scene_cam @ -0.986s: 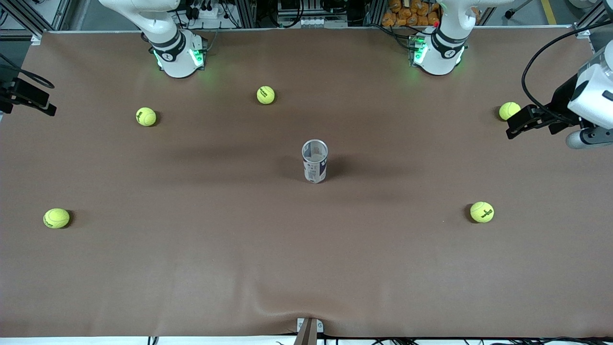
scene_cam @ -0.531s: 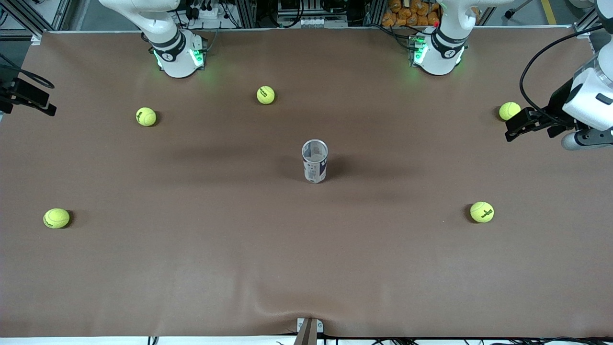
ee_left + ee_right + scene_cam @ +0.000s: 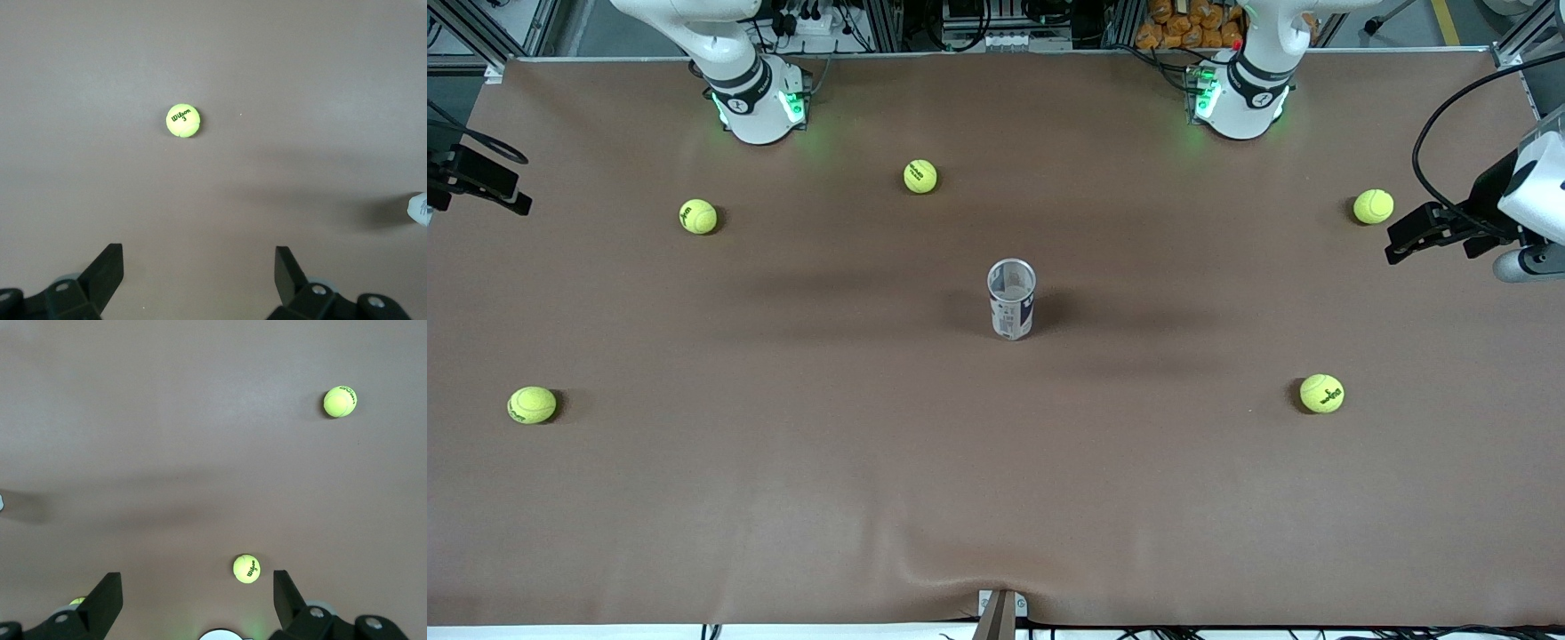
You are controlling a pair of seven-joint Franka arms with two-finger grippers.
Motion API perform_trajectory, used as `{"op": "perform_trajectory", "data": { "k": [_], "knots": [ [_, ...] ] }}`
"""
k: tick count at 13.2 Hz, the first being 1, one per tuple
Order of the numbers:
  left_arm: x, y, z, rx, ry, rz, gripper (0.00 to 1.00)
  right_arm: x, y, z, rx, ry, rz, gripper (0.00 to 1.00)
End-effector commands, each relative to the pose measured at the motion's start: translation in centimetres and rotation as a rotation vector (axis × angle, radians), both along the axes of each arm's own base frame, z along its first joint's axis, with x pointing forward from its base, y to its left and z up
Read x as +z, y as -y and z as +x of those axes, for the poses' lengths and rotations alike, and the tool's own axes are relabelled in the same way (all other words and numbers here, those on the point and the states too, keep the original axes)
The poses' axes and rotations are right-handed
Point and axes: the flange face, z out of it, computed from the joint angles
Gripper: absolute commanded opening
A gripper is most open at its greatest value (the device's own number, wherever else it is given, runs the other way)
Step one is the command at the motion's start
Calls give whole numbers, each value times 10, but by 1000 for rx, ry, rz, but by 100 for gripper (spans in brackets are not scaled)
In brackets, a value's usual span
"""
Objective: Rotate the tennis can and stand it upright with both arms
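The tennis can (image 3: pixel 1012 302) stands upright in the middle of the brown table, its silver rim up; nothing touches it. Only a sliver of the tennis can (image 3: pixel 420 209) shows at the edge of the left wrist view. My left gripper (image 3: pixel 1399 243) hangs open and empty over the left arm's end of the table, beside a tennis ball (image 3: pixel 1373 206). In its own view the left gripper (image 3: pixel 199 257) has bare table between its fingers. My right gripper (image 3: pixel 198 583) is at the left edge of the front view. It is open and empty, high above its own base (image 3: pixel 220 635).
Several yellow-green tennis balls lie scattered around the can: two (image 3: pixel 1321 393) toward the left arm's end, two (image 3: pixel 920 176) (image 3: pixel 698 216) close to the right arm's base (image 3: pixel 758 102), one (image 3: pixel 532 404) toward the right arm's end. My right gripper (image 3: pixel 482 180) juts in there.
My left gripper has drawn outward toward the left arm's end of the table, uncovering the ball beside it. The can and the balls have not moved.
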Motion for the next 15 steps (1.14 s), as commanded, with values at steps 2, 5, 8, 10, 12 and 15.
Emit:
{"op": "perform_trajectory", "data": {
  "k": [2, 5, 8, 10, 12, 15],
  "knots": [
    [3, 3, -4, -11, 7, -8, 100, 2, -2, -2, -4, -4, -9, 100],
    [3, 4, -4, -32, 7, -6, 100, 2, -2, -2, -4, -4, -9, 100],
    [2, 4, -2, -32, 7, -8, 100, 2, -2, -2, -4, -4, -9, 100],
    [1, 4, 0, -31, 6, -8, 100, 2, -2, -2, -4, -4, -9, 100],
    [0, 3, 0, -32, 4, -8, 100, 2, -2, -2, -4, -4, -9, 100],
    [0, 4, 0, -34, 4, -8, 100, 2, -2, -2, -4, -4, -9, 100]
  ]
}}
